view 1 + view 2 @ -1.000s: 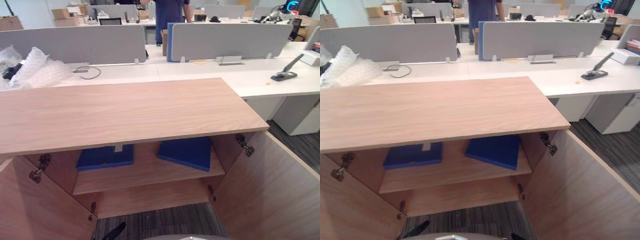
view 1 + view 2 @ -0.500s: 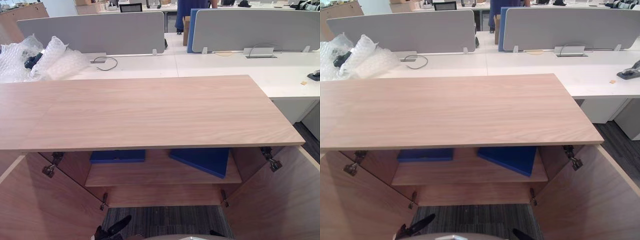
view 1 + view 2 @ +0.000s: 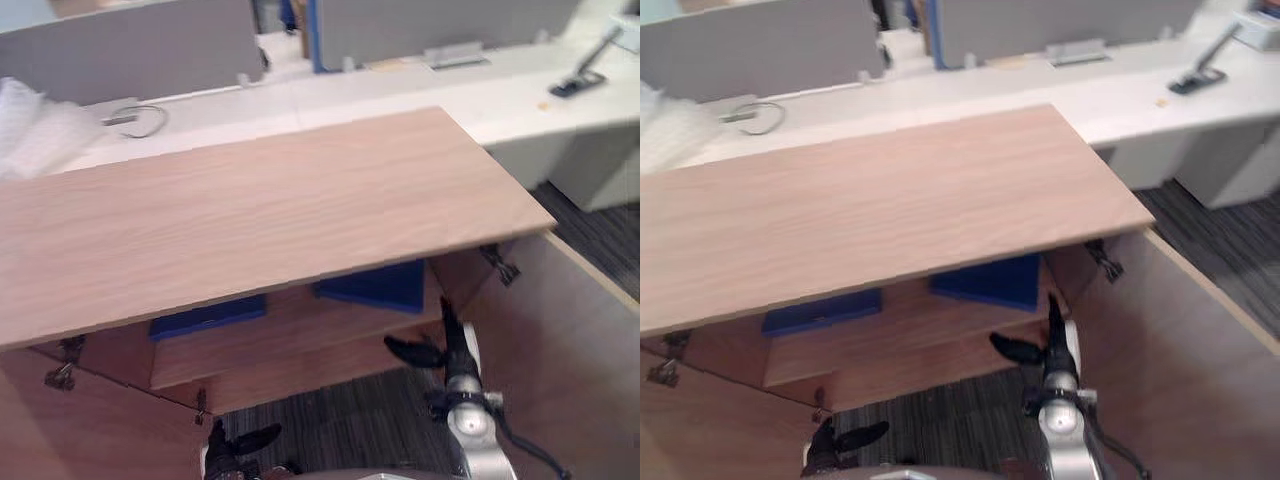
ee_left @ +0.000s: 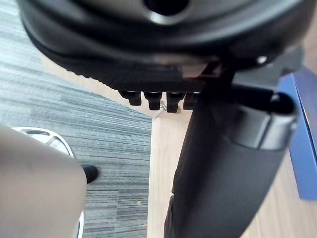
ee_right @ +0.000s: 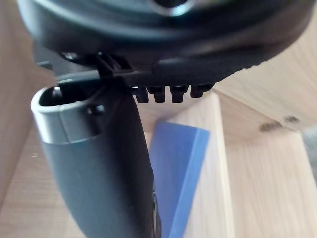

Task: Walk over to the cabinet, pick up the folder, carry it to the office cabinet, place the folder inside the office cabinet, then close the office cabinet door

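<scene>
**Reach check at the open cabinet (image 3: 300, 378); right hand (image 3: 447, 352) is the close one**

Quick rundown of where I'm at. My right hand is empty, fingers straight and pointing forward and somewhat down, thumb stuck out toward the cabinet's middle. It sits just in front of and a bit below the right front corner of the shelf (image 3: 300, 325), between that corner and the open right door (image 3: 560, 350); touching neither, as far as I can see.

The blue folder (image 3: 375, 287) lies flat at the shelf's right end, so from my right hand it's up, further in and a little to the left; near, but apart. Its back part is tucked under the top board (image 3: 300, 190), so I can't swear to the long axis; the front edge I can see is skewed against the shelf's front edge. In the right wrist view it also slants away from the hand (image 5: 176, 168).

My left hand (image 3: 235, 447) hangs low over the carpet by the left door (image 3: 90, 440), loose, nothing in it, well apart from that folder; right arm is clearly nearer.

Looks-wise it's plain deep blue, thin, flat, stiff-looking, square corners; no label I can make out. A second blue folder (image 3: 205, 316) lies toward the shelf's left end.

My guess is the next move is either a grab at the right-end folder or a push on the right door; both start from the right hand.
</scene>
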